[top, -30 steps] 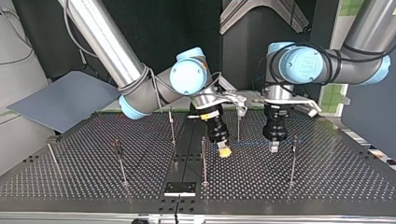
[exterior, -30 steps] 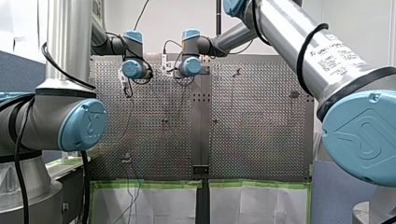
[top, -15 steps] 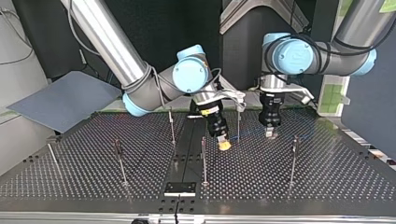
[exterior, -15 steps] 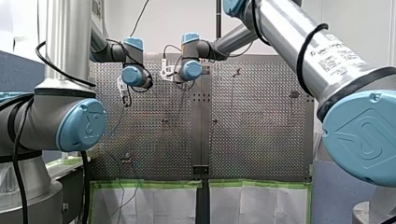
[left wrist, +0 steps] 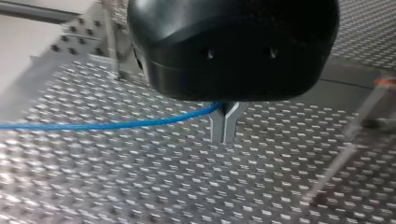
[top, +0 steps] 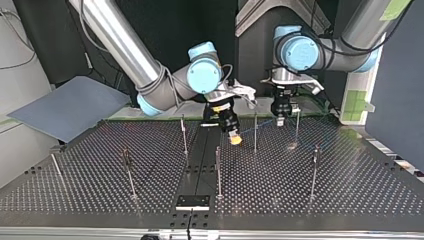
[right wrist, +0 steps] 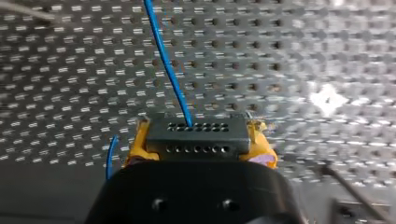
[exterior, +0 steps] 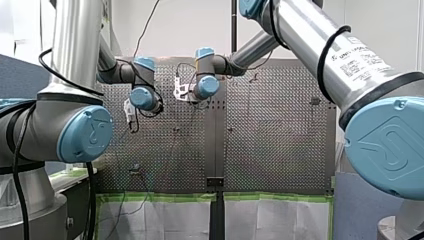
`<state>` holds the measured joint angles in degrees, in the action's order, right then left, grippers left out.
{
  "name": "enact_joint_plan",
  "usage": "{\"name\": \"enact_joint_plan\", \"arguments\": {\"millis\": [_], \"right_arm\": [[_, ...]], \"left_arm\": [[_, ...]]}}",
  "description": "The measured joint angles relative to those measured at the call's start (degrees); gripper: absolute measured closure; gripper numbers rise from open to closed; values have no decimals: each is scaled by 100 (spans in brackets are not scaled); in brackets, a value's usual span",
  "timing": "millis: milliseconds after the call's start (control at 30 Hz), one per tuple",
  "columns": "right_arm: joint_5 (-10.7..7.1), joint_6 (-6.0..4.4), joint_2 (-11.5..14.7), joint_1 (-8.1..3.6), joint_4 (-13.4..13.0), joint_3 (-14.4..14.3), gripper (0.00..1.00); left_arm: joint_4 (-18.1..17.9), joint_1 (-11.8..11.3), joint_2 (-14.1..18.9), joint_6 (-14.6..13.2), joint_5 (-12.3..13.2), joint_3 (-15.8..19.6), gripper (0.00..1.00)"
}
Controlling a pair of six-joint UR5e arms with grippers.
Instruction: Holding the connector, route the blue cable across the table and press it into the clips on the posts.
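Note:
In the right wrist view my right gripper (right wrist: 198,140) has its yellow pads (right wrist: 137,145) shut on a black connector (right wrist: 196,136). The blue cable (right wrist: 166,65) leaves the connector and runs ahead over the perforated table. My left gripper (left wrist: 225,122) has its metal fingers shut on the blue cable (left wrist: 107,125), which trails off to one side. In the top view my right gripper (top: 234,138) hangs near the middle at the back, and my left gripper (top: 280,120) is to its right, beside a thin post (top: 255,132). Both are above the table.
Several thin posts stand on the table (top: 100,200), among them one at the middle (top: 218,172), one at the right (top: 313,172) and one at the left (top: 129,175). A grey-blue board (top: 70,107) lies at the top view's back left. A black plate (top: 192,202) sits at the front edge.
Both grippers have come down and drawn back toward the far edge of the top view, carrying the connector and cable with them. The left gripper has moved furthest.

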<state>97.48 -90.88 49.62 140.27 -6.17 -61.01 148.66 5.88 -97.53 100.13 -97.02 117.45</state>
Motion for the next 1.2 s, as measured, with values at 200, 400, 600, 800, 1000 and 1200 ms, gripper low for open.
{"name": "enact_joint_plan", "arguments": {"millis": [200,400,600,800,1000,1200], "right_arm": [[-18,38,-6,-2,-11,-359,100],[-20,65,-10,24,-30,-750,100],[-20,42,-20,27,-159,-1023,100],[-47,-1,-47,-12,-226,-1072,100],[-67,-43,-181,-62,-298,-1074,100],[-91,-66,-298,-129,-378,-1073,100]], "left_arm": [[-284,11,-194,92,-127,245,100],[-437,37,-232,115,-127,322,100],[-551,80,-503,82,-97,329,100],[-627,90,-832,53,-102,336,100],[-680,91,-929,44,-74,337,100],[-881,77,-1175,44,63,294,100]]}}
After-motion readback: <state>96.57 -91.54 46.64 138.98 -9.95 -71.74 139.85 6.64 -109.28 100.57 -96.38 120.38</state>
